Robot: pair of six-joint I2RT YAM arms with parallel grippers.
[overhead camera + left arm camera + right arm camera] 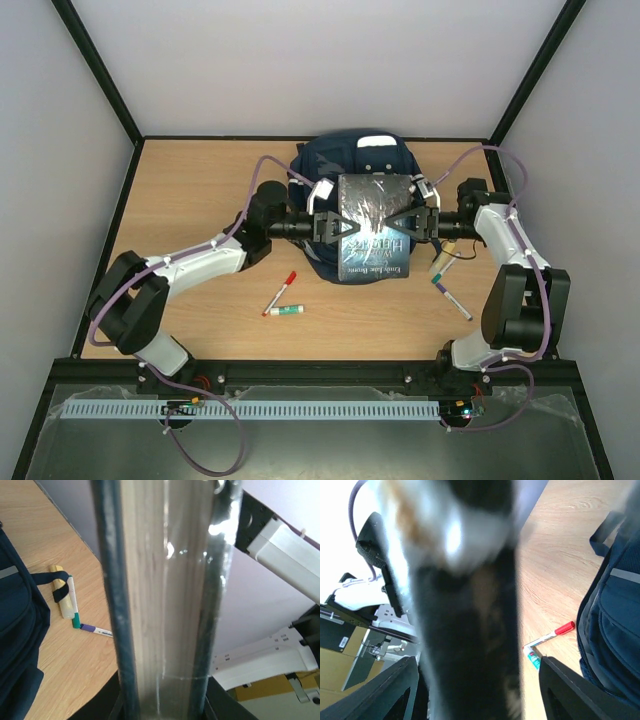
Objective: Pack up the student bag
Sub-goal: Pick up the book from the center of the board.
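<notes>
Mid-frame, the left pincer clamps a plastic-wrapped book above the navy backpack; the right pincer gapes open around its other edge.

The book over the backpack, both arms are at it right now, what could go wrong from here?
1. The glossy book hangs by its edges over the student bag. The right gripper has its jaws wider than the book, so the left gripper may carry it alone; it could tilt or slip.
2. The book hides the bag's opening, so it might land on the bag, not in it.
3. The pens lie close to the right arm and could get swept.
</notes>
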